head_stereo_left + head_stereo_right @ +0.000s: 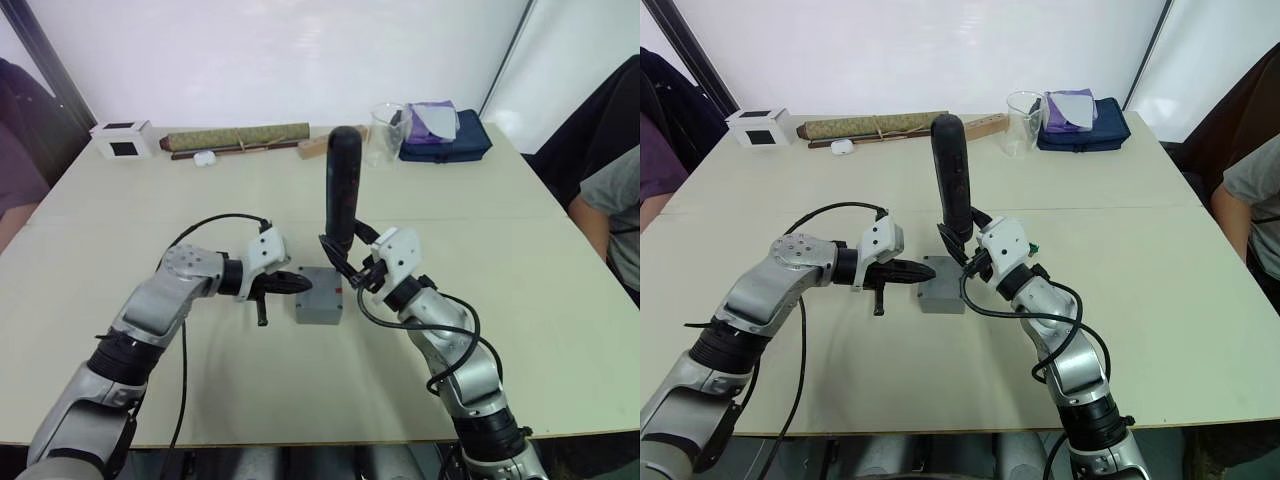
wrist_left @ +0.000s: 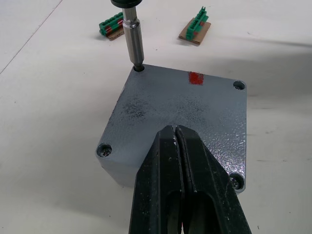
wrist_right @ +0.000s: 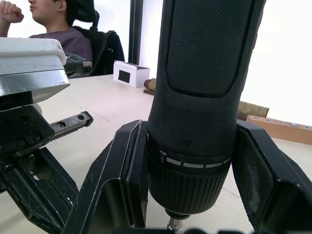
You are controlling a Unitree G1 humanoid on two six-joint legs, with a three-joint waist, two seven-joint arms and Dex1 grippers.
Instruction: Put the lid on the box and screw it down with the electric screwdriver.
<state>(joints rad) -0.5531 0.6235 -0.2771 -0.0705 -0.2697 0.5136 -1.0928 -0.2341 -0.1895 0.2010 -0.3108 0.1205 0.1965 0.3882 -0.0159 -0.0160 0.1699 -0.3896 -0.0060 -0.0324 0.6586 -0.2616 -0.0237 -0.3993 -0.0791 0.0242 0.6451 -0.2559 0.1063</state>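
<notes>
Left tool [image 2: 178, 141]: black fingers clenched together with nothing between them, tips resting on top of the lid [image 2: 185, 105], pressing it onto the box [image 1: 320, 308].
Right tool [image 3: 187, 195]: clamped around the lower barrel of the electric screwdriver [image 1: 343, 190], one finger on each side, holding it upright.
Bit: its metal tip sits in the lid's corner hole farthest from the left tool; a screw head inside that hole cannot be made out.
Step in hand: driving a corner screw, as I judge it; the lid already lies square on the box and the other three corners show screw heads.
Doing it well: keep the electric screwdriver vertical over the hole, press straight down, and let the left tool's push stop the box from turning on the counter [image 1: 500, 250].
Risk: a tilted bit could slip out and skate across the lid.
Box relative to tools: directly below the right tool, between the two tools, red mark on the lid beside the bit.
Terminal blocks [image 2: 195, 31]: two green ones on the counter just beyond the box, apart from it.
</notes>
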